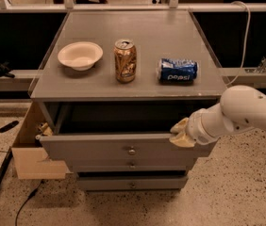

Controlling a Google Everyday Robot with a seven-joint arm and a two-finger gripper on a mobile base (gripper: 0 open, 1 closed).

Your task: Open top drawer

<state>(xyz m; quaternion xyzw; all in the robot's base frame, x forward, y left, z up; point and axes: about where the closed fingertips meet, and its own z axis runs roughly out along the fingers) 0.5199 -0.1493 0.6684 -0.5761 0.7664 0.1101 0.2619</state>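
The blue can (178, 70) lies on its side near the right edge of the cabinet top (147, 27). White Pepsi lettering shows on its side, and its long axis runs left to right, parallel to the front edge. Left of it, near the middle of the front edge, a gold can (125, 60) stands upright; its label cannot be read. A white bowl (80, 55) sits towards the left edge, close beside the gold can.

The top drawer (100, 149) sits just under the cabinet top and stands partly out of the carcass, with a dark gap open behind its front panel. The panel's long axis runs left to right, and its face is turned outward towards the camera. A small round metal knob (131, 150) sits at its centre. Below it are two shallower grey drawers, the middle drawer (100, 165) and the bottom drawer (104, 182), each with a similar knob.

The gripper (182, 134) is at the upper rim of the top drawer's front, close to its right corner and touching the panel. It cannot be told whether it grips the rim or only rests against it. The white arm (246, 112) reaches in from the right edge of the view.

An open cardboard box (29, 154) stands beside the cabinet's left side on the speckled floor (246, 192).
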